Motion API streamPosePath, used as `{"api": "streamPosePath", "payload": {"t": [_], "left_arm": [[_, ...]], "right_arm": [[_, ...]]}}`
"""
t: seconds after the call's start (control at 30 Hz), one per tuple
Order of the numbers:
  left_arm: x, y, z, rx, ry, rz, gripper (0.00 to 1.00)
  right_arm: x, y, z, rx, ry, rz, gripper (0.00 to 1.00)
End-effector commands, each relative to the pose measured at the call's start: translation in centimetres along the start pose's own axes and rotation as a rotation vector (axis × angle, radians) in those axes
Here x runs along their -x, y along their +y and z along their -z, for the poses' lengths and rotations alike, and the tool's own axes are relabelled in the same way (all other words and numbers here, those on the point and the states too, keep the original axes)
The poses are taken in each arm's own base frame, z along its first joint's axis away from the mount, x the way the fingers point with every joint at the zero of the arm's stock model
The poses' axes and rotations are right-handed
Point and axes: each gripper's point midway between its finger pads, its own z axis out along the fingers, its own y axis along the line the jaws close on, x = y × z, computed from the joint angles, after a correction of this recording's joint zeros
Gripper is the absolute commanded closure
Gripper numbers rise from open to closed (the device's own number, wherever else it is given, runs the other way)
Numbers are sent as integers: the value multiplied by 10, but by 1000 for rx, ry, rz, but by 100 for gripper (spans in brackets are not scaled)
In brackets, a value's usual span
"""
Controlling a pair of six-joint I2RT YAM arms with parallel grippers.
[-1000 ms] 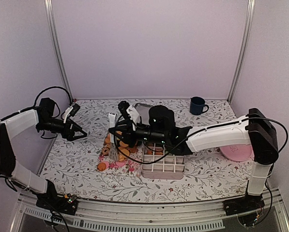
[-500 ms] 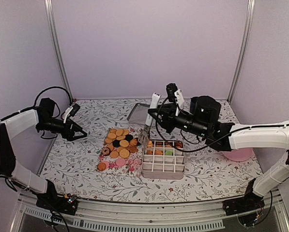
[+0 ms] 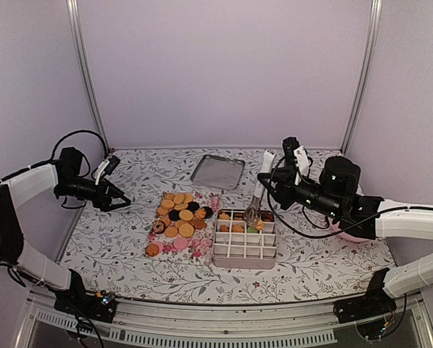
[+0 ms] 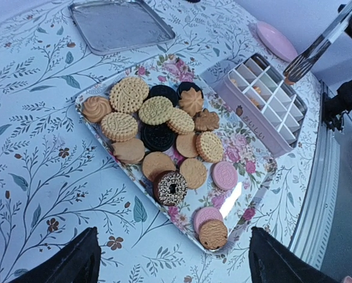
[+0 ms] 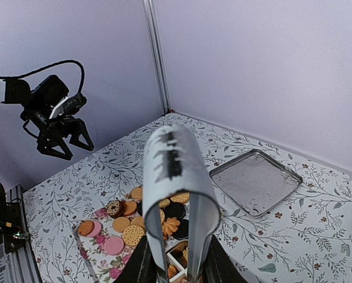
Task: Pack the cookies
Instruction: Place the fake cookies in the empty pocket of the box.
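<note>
Several round cookies (image 3: 178, 217), mostly golden with a few dark and pink ones, lie on a floral tray (image 3: 201, 251). In the left wrist view the cookies (image 4: 164, 127) fill the middle. A pale divided box (image 3: 245, 251) stands right of the tray, with a few cookies in its back cells. My right gripper (image 3: 263, 187) is shut on metal tongs (image 3: 258, 194), whose tips hang over the box's back row. Whether the tips hold a cookie I cannot tell. My left gripper (image 3: 119, 200) hovers open, left of the tray, with nothing between its fingers.
A square metal tray (image 3: 217, 171) lies behind the cookies. A pink plate (image 3: 357, 232) sits at the right, partly hidden by my right arm. Purple walls and metal posts enclose the table on three sides.
My right arm has swung right with the tongs, from over the cookie tray to over the box's back row. The left arm has not moved.
</note>
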Motion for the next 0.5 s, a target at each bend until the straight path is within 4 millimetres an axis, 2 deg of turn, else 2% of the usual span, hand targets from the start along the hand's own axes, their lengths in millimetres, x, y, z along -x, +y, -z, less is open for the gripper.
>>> {"api": "streamPosePath", "payload": {"t": [0.0, 0.47], "left_arm": [[4, 0, 2, -13, -16, -2, 13], [5, 0, 2, -13, -17, 1, 13]], "right_arm": [[8, -15, 6, -60, -30, 21, 89], [-9, -36, 10, -113, 1, 31, 86]]}}
